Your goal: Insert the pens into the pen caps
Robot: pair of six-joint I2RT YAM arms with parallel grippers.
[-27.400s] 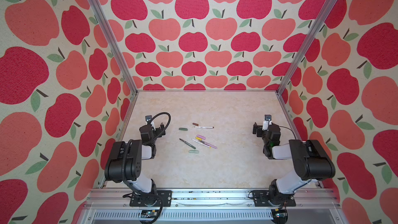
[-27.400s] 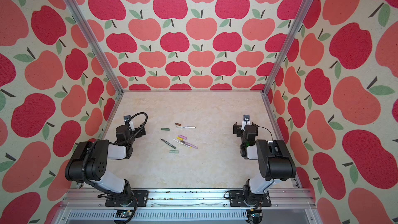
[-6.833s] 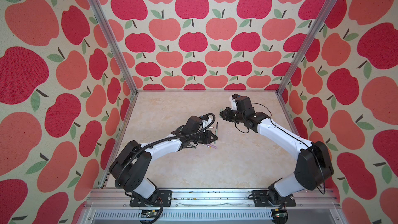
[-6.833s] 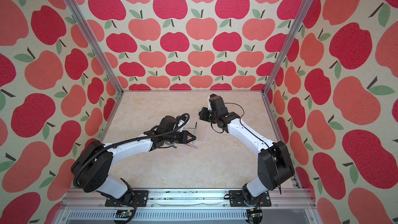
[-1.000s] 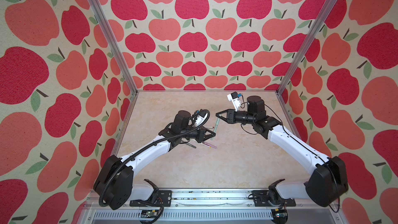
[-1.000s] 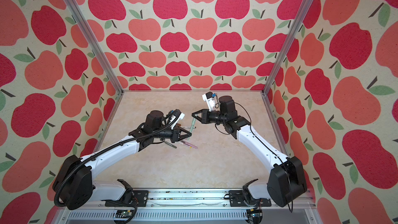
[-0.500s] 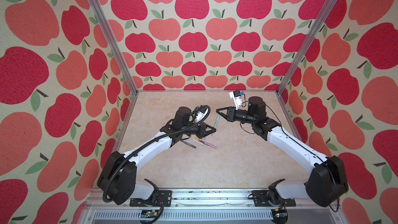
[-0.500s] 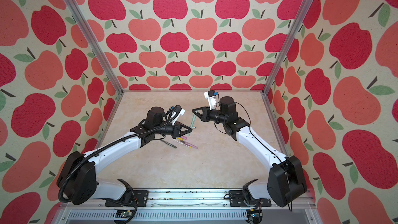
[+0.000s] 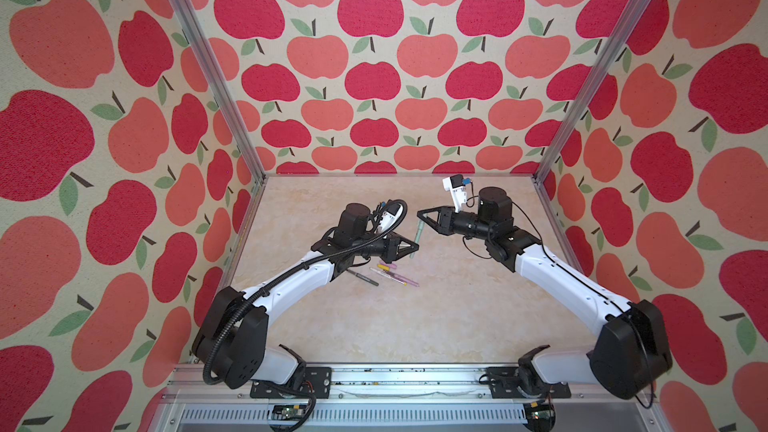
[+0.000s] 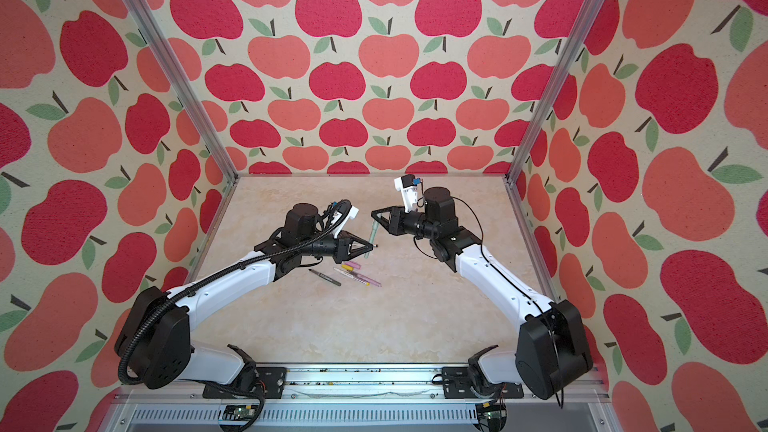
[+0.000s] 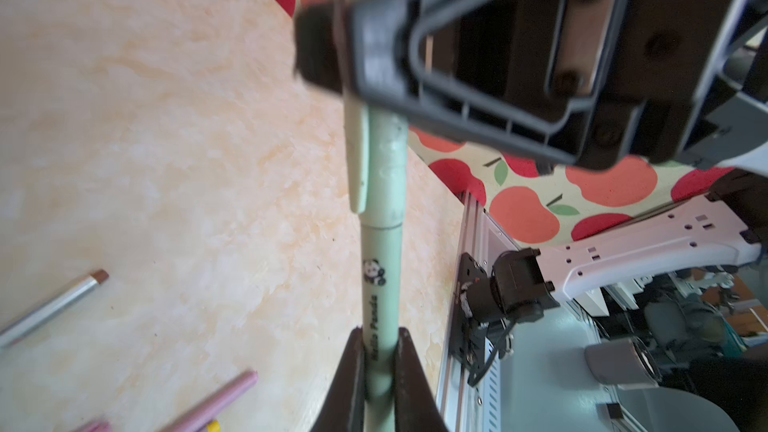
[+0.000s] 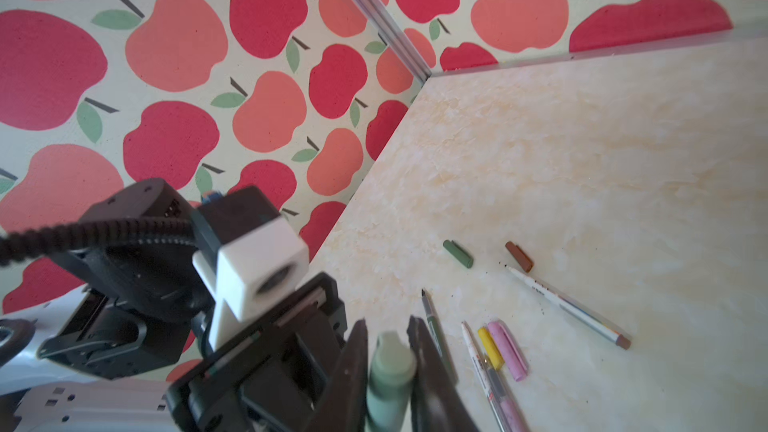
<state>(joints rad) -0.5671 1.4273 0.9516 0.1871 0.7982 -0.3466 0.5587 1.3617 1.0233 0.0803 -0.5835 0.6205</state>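
The sage green pen (image 9: 417,243) stands nearly upright in the air above the middle of the surface (image 9: 457,326). Its sage green cap (image 11: 376,139) appears seated down to the seam. The left gripper (image 11: 380,338) is clenched on the lower barrel. The right gripper (image 12: 387,322) straddles the cap with jaws slightly parted, a thin gap showing on one side.

Recommended: hold the left clamp firm. Widen the right jaws fully, then back off along the pen's axis to avoid dragging the cap.

The remaining pens (image 12: 569,306) lie on the surface, just toward the front edge.
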